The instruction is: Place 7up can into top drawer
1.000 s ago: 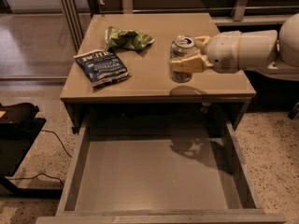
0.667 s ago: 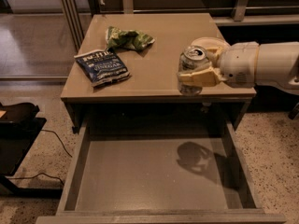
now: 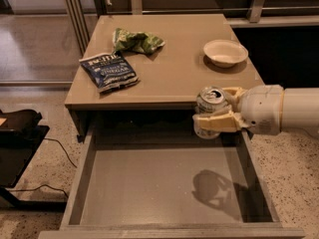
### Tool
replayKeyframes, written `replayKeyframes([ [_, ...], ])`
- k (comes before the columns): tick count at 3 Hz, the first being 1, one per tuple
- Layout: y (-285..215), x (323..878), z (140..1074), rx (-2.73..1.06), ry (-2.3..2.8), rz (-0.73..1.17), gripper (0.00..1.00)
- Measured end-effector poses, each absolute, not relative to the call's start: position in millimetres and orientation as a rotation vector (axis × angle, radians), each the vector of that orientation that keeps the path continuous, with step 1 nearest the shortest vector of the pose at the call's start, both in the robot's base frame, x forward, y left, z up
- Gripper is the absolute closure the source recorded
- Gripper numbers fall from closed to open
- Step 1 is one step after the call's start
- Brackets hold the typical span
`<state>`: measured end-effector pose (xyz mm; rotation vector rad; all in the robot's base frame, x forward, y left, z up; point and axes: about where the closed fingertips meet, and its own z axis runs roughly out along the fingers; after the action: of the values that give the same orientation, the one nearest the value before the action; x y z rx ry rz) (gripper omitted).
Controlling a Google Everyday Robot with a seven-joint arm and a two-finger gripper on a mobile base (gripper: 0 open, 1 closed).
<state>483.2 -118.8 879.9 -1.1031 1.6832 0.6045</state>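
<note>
step in hand: the robot is working on the carry into the drawer, as i am judging it; the can is lifted and the release is not yet done.
task thing: the small silver-white metal 7up can with green markings is hanging upright in the air just off the front edge of the worktop, near its front right corner, above the back right part of the drawer.
gripper: the cream two-finger gripper is reaching in from the right and is clamping the can between its fingers, one on either side of the body.
target: the wide shallow grey-brown top drawer is standing pulled out below the front edge, and the can's shadow is falling on its flat floor towards the right wall.
next move: it is probably calling for lowering the can down to the drawer floor, staying off the right wall and the front edge above, then parting the fingers only once the can is resting flat.
surface: the tan square worktop is carrying a dark blue chip bag near the left edge, a crumpled green bag towards the back left corner, and a white round bowl by the right edge.
room: a pale speckled floor is lying around the unit, a black object with a cable is sitting off the left edge, and metal rails are standing behind the back edge.
</note>
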Motion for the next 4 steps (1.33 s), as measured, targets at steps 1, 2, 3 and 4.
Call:
replayKeyframes([
  [1, -119, 467, 844, -1.031, 1.698, 0.663, 1.00],
  [2, -113, 466, 822, -1.023, 1.692, 0.698, 1.00],
  [3, -113, 470, 791, -1.008, 1.740, 0.719, 1.00],
  [4, -115, 472, 764, -0.976, 1.800, 0.731, 1.00],
])
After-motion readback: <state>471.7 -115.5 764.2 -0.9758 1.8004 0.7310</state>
